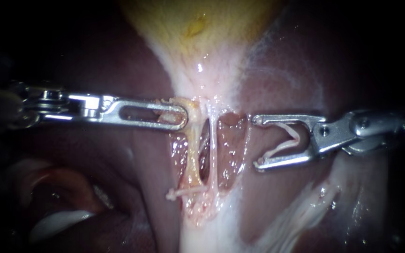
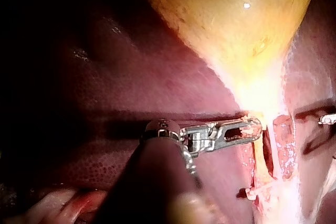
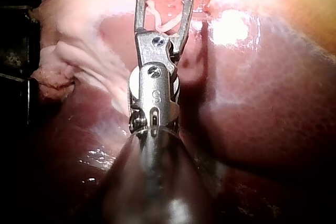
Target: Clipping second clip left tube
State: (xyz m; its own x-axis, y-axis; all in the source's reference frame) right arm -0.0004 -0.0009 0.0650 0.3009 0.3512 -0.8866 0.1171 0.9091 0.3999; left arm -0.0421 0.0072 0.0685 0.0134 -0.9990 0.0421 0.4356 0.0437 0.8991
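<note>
— Where is the left tube (image 1: 192, 154)?
— Under the gallbladder (image 1: 198, 28) neck, in the bared patch mid-liver (image 1: 118, 70), beside the thinner right tube (image 1: 213, 150). A white clip (image 1: 183, 191) crosses its lower end.
— The instruments?
— The left instrument (image 1: 180, 116) has its jaws closed on the tube's top end. The right instrument (image 1: 258, 142) has its jaws wide, with a V-shaped clip (image 1: 297, 137) seated between them, beside the patch and clear of both tubes.

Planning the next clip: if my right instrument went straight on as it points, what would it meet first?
Probably the thin right tube, which lies before the left tube. The right instrument, carrying a clip, seems apart from it, but depth is unclear.
</note>
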